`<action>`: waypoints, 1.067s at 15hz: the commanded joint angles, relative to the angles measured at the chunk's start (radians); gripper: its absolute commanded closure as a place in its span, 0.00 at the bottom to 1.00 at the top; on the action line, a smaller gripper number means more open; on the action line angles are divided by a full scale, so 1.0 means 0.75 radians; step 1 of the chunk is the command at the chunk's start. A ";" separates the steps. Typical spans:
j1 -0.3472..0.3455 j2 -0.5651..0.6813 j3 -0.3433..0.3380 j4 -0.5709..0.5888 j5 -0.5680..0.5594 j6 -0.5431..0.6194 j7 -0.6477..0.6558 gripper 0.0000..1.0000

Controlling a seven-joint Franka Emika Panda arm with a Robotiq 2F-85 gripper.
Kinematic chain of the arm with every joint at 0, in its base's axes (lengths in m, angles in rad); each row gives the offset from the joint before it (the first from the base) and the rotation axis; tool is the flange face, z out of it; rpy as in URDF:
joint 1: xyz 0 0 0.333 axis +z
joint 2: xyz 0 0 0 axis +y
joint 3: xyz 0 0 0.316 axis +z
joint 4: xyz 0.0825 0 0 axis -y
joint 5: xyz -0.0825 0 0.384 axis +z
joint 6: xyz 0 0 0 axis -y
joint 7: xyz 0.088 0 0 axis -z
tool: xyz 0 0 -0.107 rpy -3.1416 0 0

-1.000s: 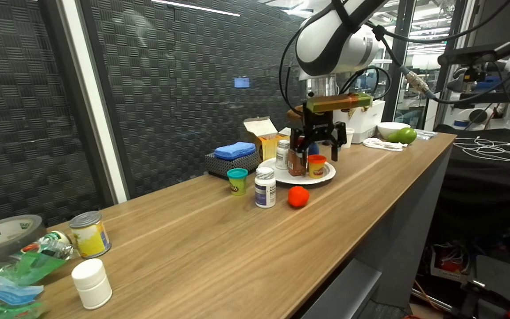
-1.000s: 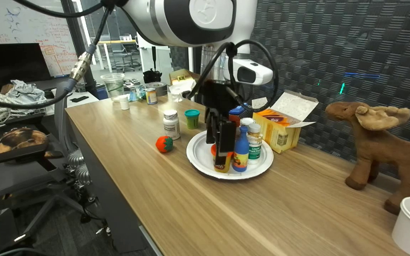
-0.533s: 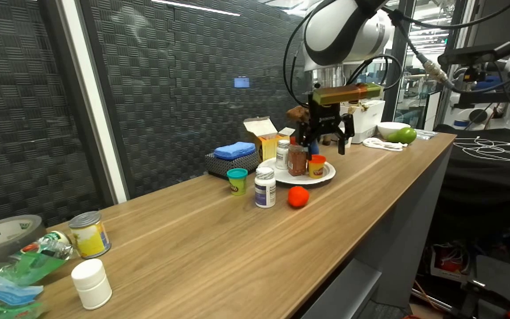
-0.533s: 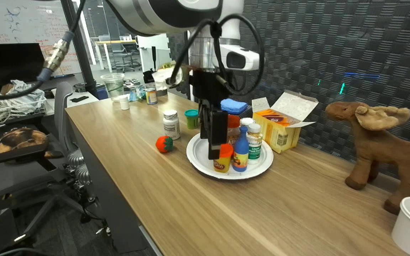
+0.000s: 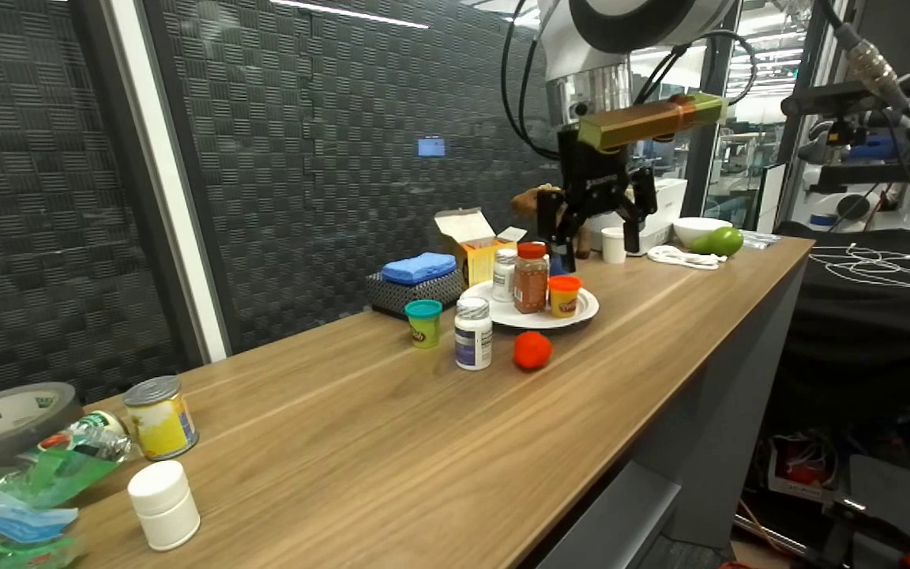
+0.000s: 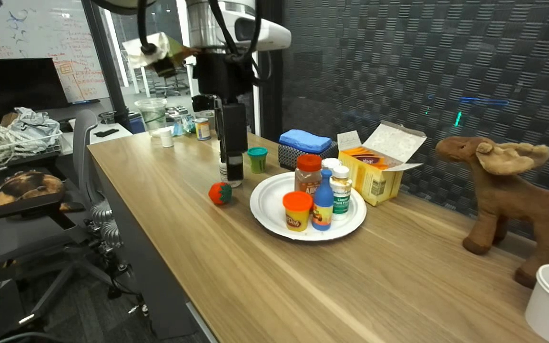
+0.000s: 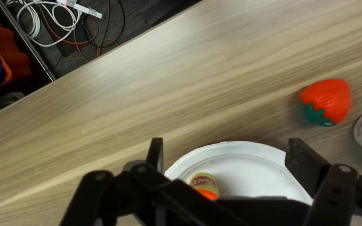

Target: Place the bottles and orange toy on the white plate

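Observation:
The white plate (image 6: 267,209) holds the red-capped brown bottle (image 6: 305,183), the blue bottle (image 6: 322,205), the orange-lidded yellow tub (image 6: 297,216) and white bottles (image 6: 341,195), all upright. The orange toy (image 6: 217,194), strawberry-shaped with green leaves, lies on the table beside the plate; it also shows in the wrist view (image 7: 327,99). My gripper (image 5: 599,251) is open and empty, raised above the table. In the wrist view, the plate's rim (image 7: 244,147) and part of the yellow tub (image 7: 204,182) show between the gripper's (image 7: 225,145) spread fingers, which hide the rest of the plate.
A purple-labelled white bottle (image 5: 473,340) and a teal-lidded green tub (image 5: 424,325) stand near the toy. A yellow box (image 6: 374,178), a patterned box with blue cloth (image 6: 305,140) and a brown plush moose (image 6: 508,205) stand along the wall side.
My gripper has risen from low over the plate and moved off it, up and right in an exterior view. It stays open. The things on the plate and the toy have not moved.

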 commanded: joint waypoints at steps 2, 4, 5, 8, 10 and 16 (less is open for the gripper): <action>0.047 0.004 0.095 0.097 0.025 -0.027 0.006 0.00; 0.062 0.047 0.122 0.169 0.050 0.012 0.015 0.00; 0.070 0.070 0.132 0.202 0.057 0.037 -0.002 0.00; 0.091 0.132 0.151 0.283 0.060 0.129 -0.036 0.00; 0.102 0.185 0.158 0.343 0.112 0.142 -0.072 0.00; 0.131 0.383 0.140 0.533 0.132 0.152 -0.027 0.00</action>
